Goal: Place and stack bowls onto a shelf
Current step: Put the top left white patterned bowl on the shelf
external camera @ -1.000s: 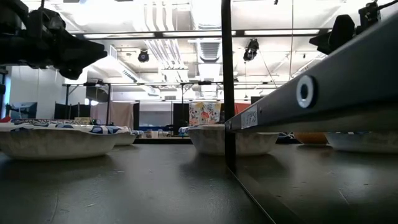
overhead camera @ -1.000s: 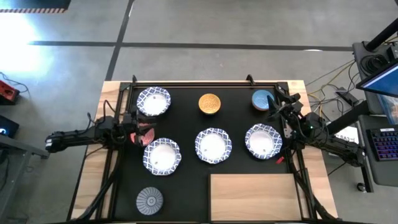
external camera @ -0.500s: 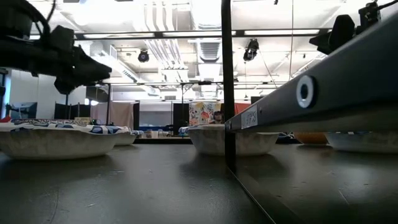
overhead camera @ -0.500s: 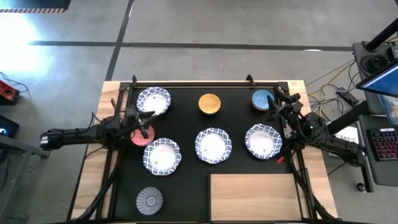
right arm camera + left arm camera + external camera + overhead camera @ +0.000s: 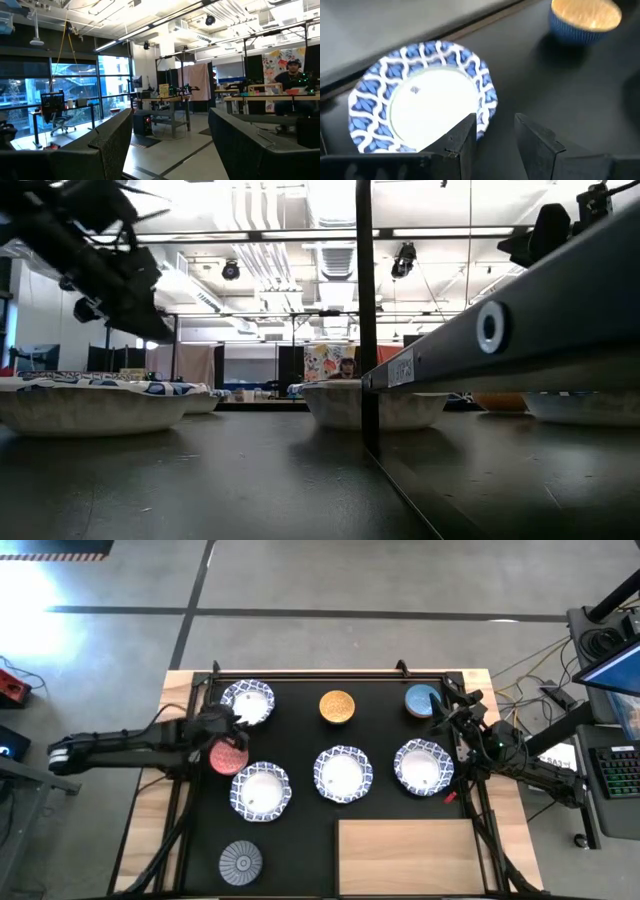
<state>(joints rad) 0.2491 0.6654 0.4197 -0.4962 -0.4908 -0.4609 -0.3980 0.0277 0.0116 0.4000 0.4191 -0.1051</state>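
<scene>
Step in hand, as I judge it: picking the first bowl. Nothing is on the shelf (image 5: 408, 857) yet; it lies bare at the near right of the tabletop (image 5: 150, 840).

My left gripper (image 5: 492, 137) hangs above the far-left white bowl (image 5: 422, 97), fingers spread and empty, one over its near rim, the other past it over the black mat (image 5: 380, 740). The pink bowl (image 5: 226, 758) sits just beside that arm.

My right gripper (image 5: 170, 145) waits at the right edge, raised and pointing out into the room, fingers spread, holding nothing.

Next move calls for (my reading only) lowering the left gripper so one finger drops inside the rim and one outside, then closing on the rim.

Count, high view:
- white bowls with blue rims: four, at (image 5: 247, 703), (image 5: 260, 790), (image 5: 343, 774), (image 5: 423, 767)
- small bowls: four: orange (image 5: 337, 707), blue (image 5: 422, 700), pink, grey (image 5: 240, 862)
- shelf: one
- stacked: none
</scene>
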